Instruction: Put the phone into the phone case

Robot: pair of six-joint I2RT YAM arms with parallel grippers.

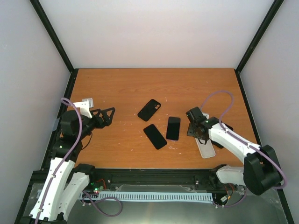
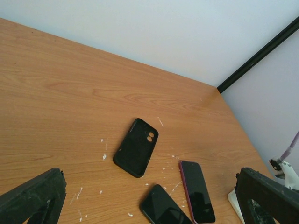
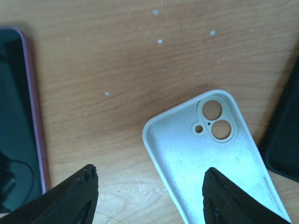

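We see the right fingers point(image 3: 70, 196) spread wide just above the pale phone case point(image 3: 210, 158), and they have hold of nothing. The case lies flat on the worktop point(image 3: 117, 60), seemingly hollow side up, its camera cut-outs toward the far end. One finger overlaps the case's near end; whether it touches we cannot tell. To the left of the case lies a red-edged phone point(image 3: 18, 107), screen up, and a dark object point(image 3: 282, 144) sits at the case's other side. From above, a black phone point(image 1: 154, 136) lies angled beside the red-edged one, with a black phone case point(image 1: 149, 109) a little farther back, its hollow side upward. The left fingers point(image 2: 32, 200) hang wide apart over the worktop's left part — empty, and well apart from the phones.
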